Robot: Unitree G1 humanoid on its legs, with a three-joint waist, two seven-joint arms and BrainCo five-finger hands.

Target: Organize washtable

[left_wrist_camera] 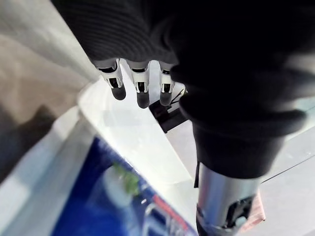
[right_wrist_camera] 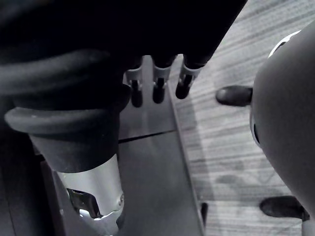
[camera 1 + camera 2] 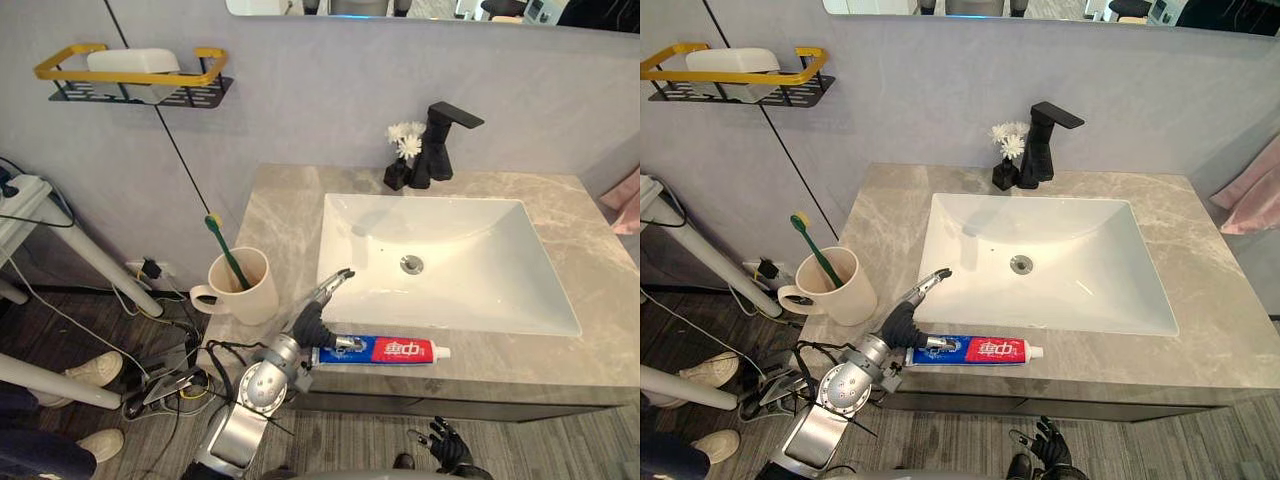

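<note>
Both hands are unclenched, the left hand (image 3: 312, 322) over the toothpaste tube (image 3: 392, 350)'s tail, the right hand (image 3: 447, 443) idle. Wrap the tube squarely before lifting.

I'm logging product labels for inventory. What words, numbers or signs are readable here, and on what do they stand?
Toothpaste tube: white characters on its red panel, too small to read with certainty; its print is blurred in the left wrist view.
Cup, faucet, wall shelf: no print visible.
</note>
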